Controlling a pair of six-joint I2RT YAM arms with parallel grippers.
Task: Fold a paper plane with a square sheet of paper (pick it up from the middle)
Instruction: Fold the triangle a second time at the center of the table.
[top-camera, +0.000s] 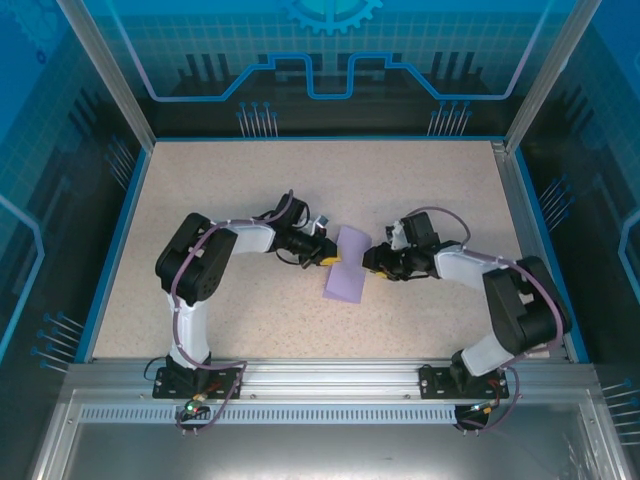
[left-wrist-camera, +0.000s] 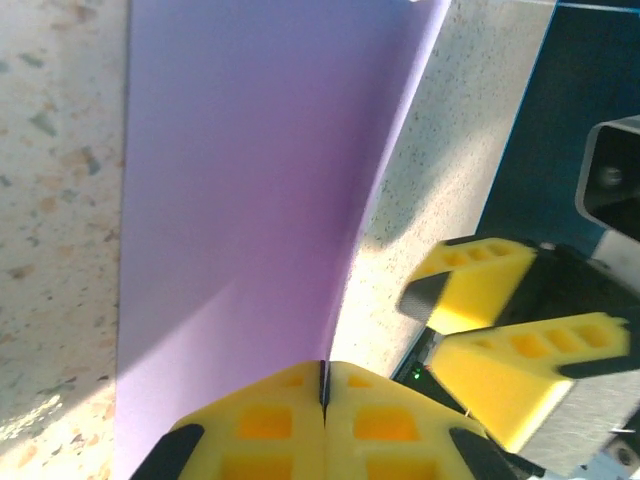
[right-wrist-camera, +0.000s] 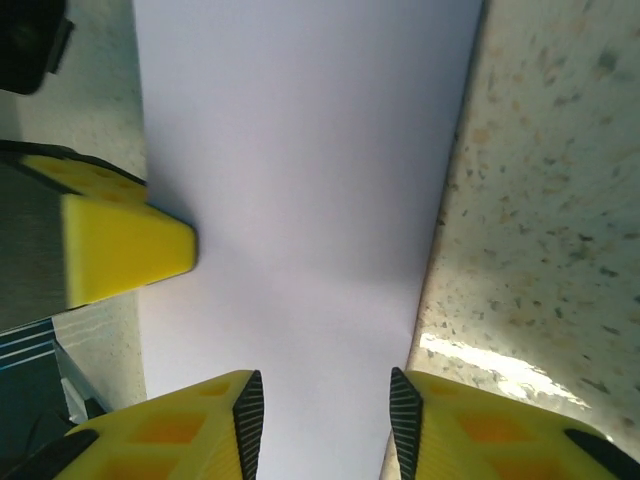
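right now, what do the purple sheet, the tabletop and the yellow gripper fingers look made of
The purple sheet looks like thin matte paper; its edge bows. The tabletop is speckled beige, perhaps stone-look laminate. The gripper fingers seem moulded yellow plastic, with pockets.

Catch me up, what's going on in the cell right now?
Both arms meet at a lavender paper in the middle of the table. The left gripper is shut, pinching the paper at one edge. The right gripper faces it from the other side with its jaws apart at the paper, not clamping it. From above, the paper looks like a kinked oblong, not a plane yet.
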